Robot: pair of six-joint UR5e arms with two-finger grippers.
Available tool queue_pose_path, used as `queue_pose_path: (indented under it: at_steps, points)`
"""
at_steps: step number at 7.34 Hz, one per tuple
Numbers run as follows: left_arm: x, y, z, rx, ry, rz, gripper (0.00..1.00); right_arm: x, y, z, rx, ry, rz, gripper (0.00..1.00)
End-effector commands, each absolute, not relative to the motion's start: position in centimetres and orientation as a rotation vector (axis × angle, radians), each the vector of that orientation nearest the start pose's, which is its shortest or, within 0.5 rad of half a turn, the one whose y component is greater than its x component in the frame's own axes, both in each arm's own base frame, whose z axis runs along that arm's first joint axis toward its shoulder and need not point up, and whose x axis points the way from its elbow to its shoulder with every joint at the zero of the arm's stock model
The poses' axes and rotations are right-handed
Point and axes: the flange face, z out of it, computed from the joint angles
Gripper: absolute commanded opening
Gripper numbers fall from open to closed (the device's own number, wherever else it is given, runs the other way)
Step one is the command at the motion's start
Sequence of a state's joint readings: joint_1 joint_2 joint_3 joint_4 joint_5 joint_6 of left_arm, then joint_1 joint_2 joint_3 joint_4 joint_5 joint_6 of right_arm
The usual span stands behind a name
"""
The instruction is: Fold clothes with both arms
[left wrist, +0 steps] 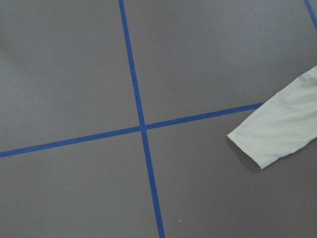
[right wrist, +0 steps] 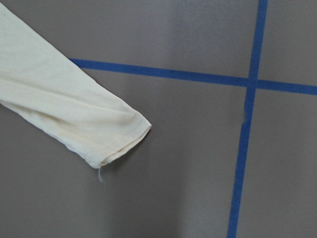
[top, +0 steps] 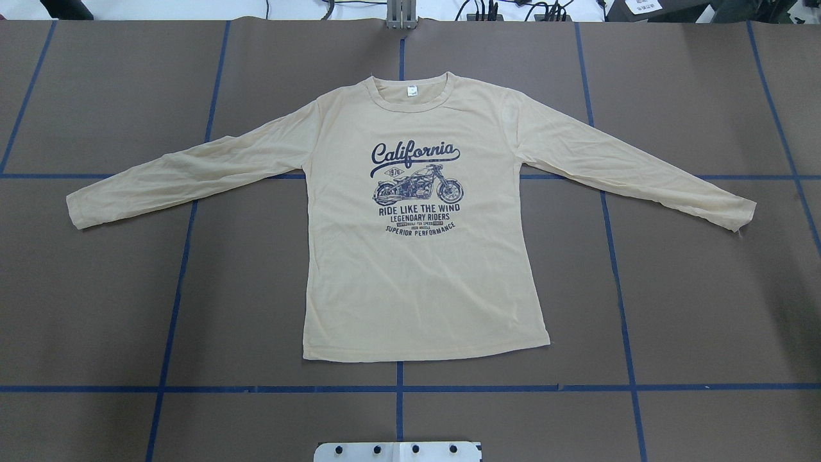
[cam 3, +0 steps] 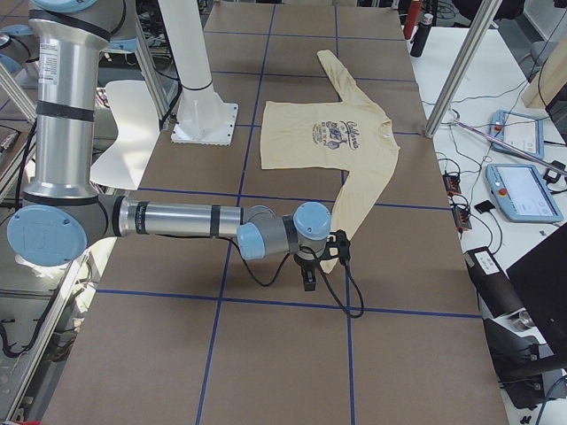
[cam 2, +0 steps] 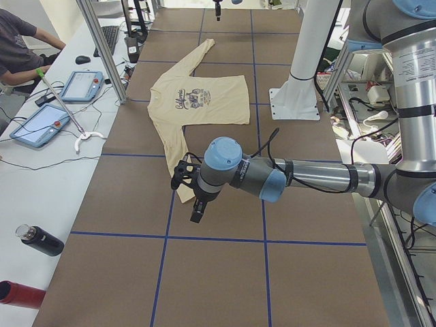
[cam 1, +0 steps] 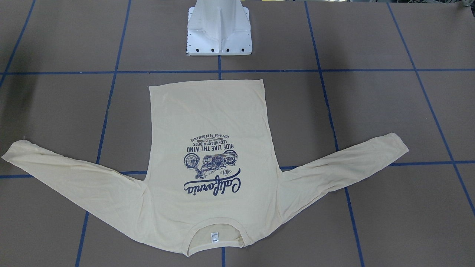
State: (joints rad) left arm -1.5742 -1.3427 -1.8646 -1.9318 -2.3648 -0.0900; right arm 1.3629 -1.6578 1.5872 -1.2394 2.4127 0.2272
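Overhead exterior shows no gripper and cuts the white pedestal [top: 397,451] off at its lower edge. The T-shirt [top: 423,282] lies flat, print up, on the brown table [top: 705,308] in front of the pedestal, hem toward it, collar away, sleeves spread to either side.

Only the side views show the claws. The left gripper [cam 2: 197,210] hangs near the left cuff [left wrist: 257,144], and the right gripper [cam 3: 308,276] near the right cuff [right wrist: 119,139]. Both are small and dark, and their fingers are apart.

The wrist views show no fingers, only cuffs and blue tape [left wrist: 141,126]. A loose thread [right wrist: 100,174] shows at the right cuff alone.
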Motion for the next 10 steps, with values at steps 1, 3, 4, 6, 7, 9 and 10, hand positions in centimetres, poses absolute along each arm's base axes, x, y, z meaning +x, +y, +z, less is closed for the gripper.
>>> queue_pose_path:
  at_steps: [1, 3, 4, 6, 7, 9, 10]
  points:
    - [-5.7, -41.4, 56.4, 0.406, 0.859, 0.118, 1.0, -8.8, -51.1, 63.3, -0.027, -0.882, 0.041, 1.0]
    - [-5.2, -41.5, 55.9, 0.434, 0.863, 0.146, 1.0, -12.2, -54.9, 63.5, -0.084, -0.879, 0.074, 1.0]
    - [-5.0, -41.5, 55.9, 0.43, 0.866, 0.144, 1.0, -12.8, -54.7, 63.9, -0.096, -0.874, 0.066, 1.0]
    - [-5.0, -41.6, 56.3, 0.423, 0.866, 0.144, 0.99, -13.9, -54.3, 64.3, -0.11, -0.868, 0.05, 1.0]
    - [-4.7, -42.4, 55.5, 0.438, 0.869, 0.157, 0.99, -14.1, -54.2, 65.5, -0.126, -0.856, 0.053, 1.0]
    - [-3.6, -42.9, 55.1, 0.435, 0.874, 0.183, 0.99, -14.2, -54.1, 66.8, -0.151, -0.843, 0.067, 1.0]
    - [-3.6, -42.9, 55.4, 0.421, 0.873, 0.175, 0.99, -14.3, -54.7, 66.1, -0.142, -0.847, 0.067, 1.0]
